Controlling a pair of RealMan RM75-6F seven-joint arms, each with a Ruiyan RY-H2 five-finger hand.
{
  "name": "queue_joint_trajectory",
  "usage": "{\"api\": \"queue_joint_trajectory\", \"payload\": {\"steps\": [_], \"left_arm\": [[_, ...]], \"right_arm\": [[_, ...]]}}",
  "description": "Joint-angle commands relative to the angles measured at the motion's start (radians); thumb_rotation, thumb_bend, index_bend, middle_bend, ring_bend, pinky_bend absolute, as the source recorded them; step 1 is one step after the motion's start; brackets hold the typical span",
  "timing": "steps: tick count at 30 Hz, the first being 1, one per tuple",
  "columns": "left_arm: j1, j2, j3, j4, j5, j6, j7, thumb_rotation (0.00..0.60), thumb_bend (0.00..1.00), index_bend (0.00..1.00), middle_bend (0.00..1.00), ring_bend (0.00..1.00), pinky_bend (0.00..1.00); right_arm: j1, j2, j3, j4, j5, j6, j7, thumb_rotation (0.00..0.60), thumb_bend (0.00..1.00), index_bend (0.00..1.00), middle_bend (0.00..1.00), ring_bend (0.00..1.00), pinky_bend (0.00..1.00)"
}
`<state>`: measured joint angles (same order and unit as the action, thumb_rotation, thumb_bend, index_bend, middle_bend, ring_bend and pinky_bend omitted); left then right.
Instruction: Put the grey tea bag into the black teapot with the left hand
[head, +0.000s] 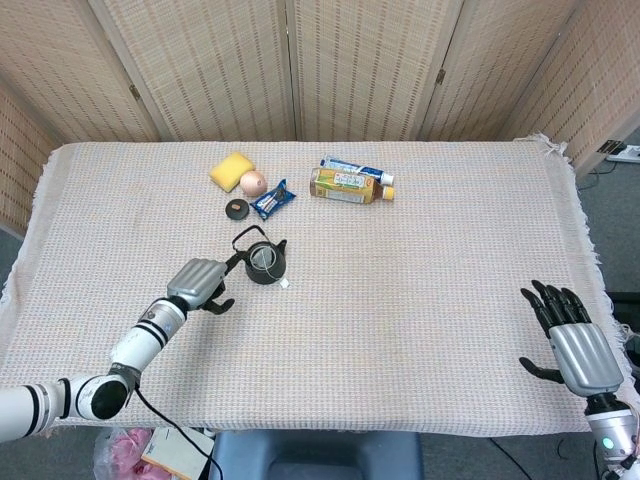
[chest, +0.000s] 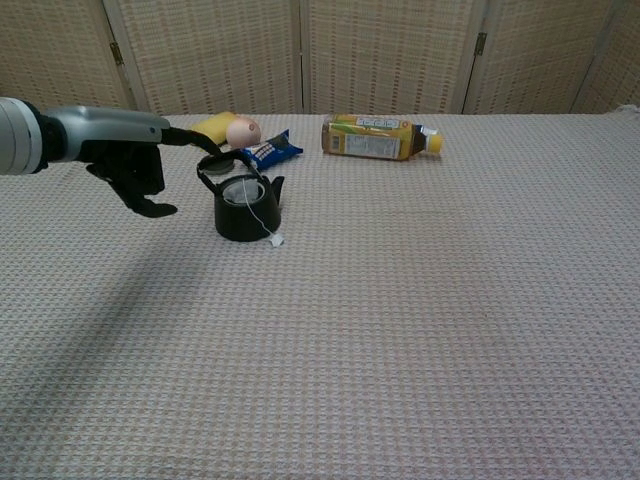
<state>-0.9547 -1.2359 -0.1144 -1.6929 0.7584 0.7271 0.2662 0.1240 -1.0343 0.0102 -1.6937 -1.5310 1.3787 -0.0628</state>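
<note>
The left hand hangs just left of the teapot holding nothing, fingers loosely curled, because the tea bag sits inside the pot with its string and tag draped onto the table, while the right hand idles open, far right.

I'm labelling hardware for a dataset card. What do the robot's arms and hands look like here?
Both hands, left hand and right hand, have a silver-grey metallic back shell with black fingers. The left arm is white with black joint bands and a silver wrist; a thin black cable trails beside it.
</note>
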Motion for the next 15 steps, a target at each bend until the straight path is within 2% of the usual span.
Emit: {"api": "queue_joint_trajectory", "payload": {"steps": [1,5,15], "left_arm": [[-0.052,0.027,0.005,-0.011,-0.094,-0.09,-0.008,0.6,0.56,0.0,1.0,1.0,1.0],[-0.093,0.011,0.02,0.017,-0.139,-0.1,0.01,0.6,0.59,0.0,1.0,1.0,1.0],[-0.176,-0.042,0.087,0.102,-0.256,-0.097,0.084,0.6,0.59,0.0,1.0,1.0,1.0]], "right_arm": [[0.001,0.002,-0.001,0.002,0.0,-0.003,0.005,0.6,0.09,0.0,0.0,0.0,0.0],[-0.002,0.005,-0.002,0.003,-0.003,0.003,0.01,0.6,0.09,0.0,0.0,0.0,0.0],[-0.002,0.003,0.002,0.004,0.007,-0.001,0.007,0.6,0.1,0.0,0.0,0.0,0.0]]}}
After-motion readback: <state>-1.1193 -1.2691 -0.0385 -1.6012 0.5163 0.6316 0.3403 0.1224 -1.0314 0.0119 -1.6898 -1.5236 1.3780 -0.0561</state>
